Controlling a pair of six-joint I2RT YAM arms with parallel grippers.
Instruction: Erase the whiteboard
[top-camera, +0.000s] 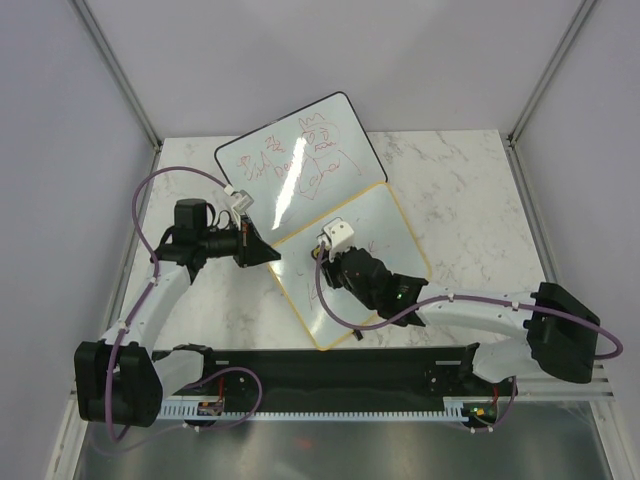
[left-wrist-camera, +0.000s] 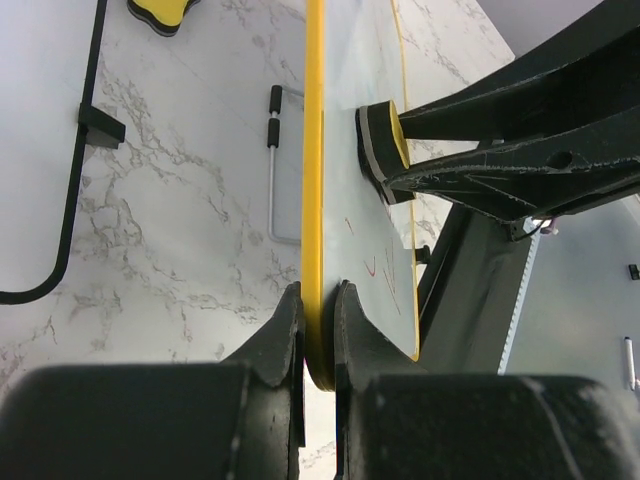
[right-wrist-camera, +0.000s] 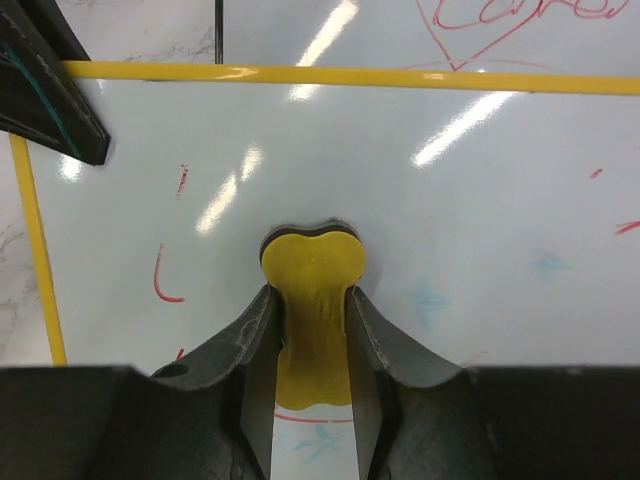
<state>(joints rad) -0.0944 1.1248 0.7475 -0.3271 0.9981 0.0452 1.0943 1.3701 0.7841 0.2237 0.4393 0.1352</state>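
- Whiteboard (top-camera: 395, 228), yellow-framed, is held up at an angle over the middle of the marble table (top-camera: 460, 170). Its far edge is above the black-framed board (top-camera: 300, 150), which carries red scribbles.
- Top view: both arms reach in from the near edge. The left gripper (top-camera: 272, 256) is at the board's left edge and the right gripper (top-camera: 326, 262) is over its surface. Finger detail is too small to read here.
- Left wrist view: the whiteboard (left-wrist-camera: 350, 220) shows edge-on. The left gripper (left-wrist-camera: 318, 325) is clamped tight on the yellow frame, one finger on each face.
- Same view only: the eraser (left-wrist-camera: 381, 140) has its black pad flat against the board face, and a second eraser (left-wrist-camera: 160, 10) lies apart on the marble.
- Right wrist view: the right gripper (right-wrist-camera: 311, 298) is closed on the yellow eraser (right-wrist-camera: 312, 255), pinching its narrow waist.
- Red marks (right-wrist-camera: 165, 282) show faintly on the whiteboard (right-wrist-camera: 480, 190) left of the eraser. More sit near the right edge.
- This view also catches the left gripper (right-wrist-camera: 55, 100) as a dark shape at the upper left corner of the frame.
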